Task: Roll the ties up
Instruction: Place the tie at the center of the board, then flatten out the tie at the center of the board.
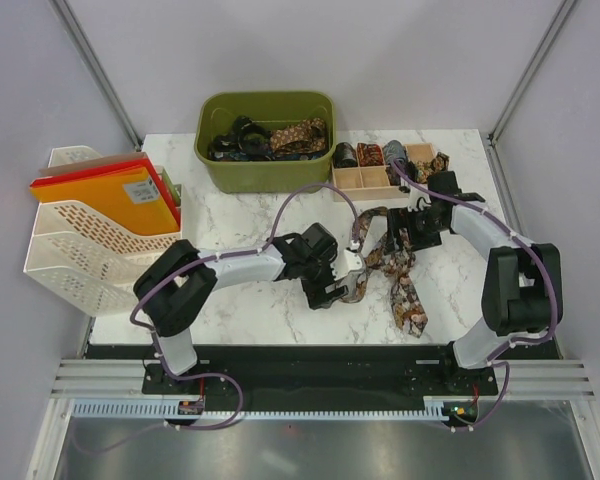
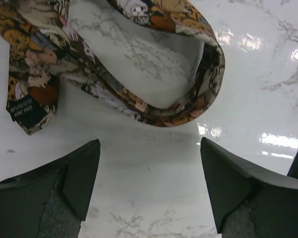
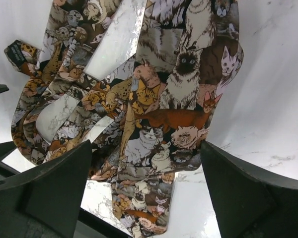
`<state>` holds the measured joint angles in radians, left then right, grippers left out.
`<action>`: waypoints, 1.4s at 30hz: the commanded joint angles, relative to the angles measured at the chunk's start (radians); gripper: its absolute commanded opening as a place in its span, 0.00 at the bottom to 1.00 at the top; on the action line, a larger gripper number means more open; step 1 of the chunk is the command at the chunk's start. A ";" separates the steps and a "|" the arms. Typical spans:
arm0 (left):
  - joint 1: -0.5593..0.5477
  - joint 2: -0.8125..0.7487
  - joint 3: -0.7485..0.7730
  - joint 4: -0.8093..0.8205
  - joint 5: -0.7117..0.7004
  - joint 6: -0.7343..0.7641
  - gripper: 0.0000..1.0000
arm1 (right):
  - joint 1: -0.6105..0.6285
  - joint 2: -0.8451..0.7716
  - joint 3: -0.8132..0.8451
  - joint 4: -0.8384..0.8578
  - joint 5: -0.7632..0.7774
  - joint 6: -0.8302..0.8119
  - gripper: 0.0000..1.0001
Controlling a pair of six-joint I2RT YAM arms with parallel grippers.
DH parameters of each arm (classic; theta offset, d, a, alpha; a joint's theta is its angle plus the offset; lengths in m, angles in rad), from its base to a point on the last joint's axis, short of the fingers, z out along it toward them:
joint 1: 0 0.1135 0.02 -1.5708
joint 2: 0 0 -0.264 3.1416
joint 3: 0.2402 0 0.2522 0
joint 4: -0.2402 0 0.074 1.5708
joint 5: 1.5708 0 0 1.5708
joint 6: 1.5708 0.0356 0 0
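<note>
The cat-print tie [image 3: 181, 94], brown, orange and grey, lies unrolled and loosely doubled over on the tabletop [image 2: 149, 198] between my two hands. Its wide blade spreads flat right under my right hand [image 3: 146, 148]. Its narrow end [image 2: 30, 106], with a dark label, lies just ahead of my left hand [image 2: 149, 148], beside a loop standing on edge. More ties [image 1: 280, 138] sit heaped well beyond my left hand, and a few rolled ones [image 1: 368, 155] well beyond my right.

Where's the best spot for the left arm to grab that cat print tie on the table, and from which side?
Take the cat print tie at its narrow labelled end. It lies flat, clear of the raised loop, so the open left gripper could probably drop from above, jaws across its width.
</note>
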<state>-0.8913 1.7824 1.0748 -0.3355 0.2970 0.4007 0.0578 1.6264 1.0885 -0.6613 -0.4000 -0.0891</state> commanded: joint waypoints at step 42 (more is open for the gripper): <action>0.226 -0.583 0.383 -0.250 0.154 0.161 0.02 | -0.288 -0.556 0.166 -0.138 0.021 -0.891 0.02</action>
<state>-0.6548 1.2472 1.4521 -0.5072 0.3565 0.5591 -0.2234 1.1072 1.2205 -0.7010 -0.2726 -0.7448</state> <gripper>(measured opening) 0.033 0.022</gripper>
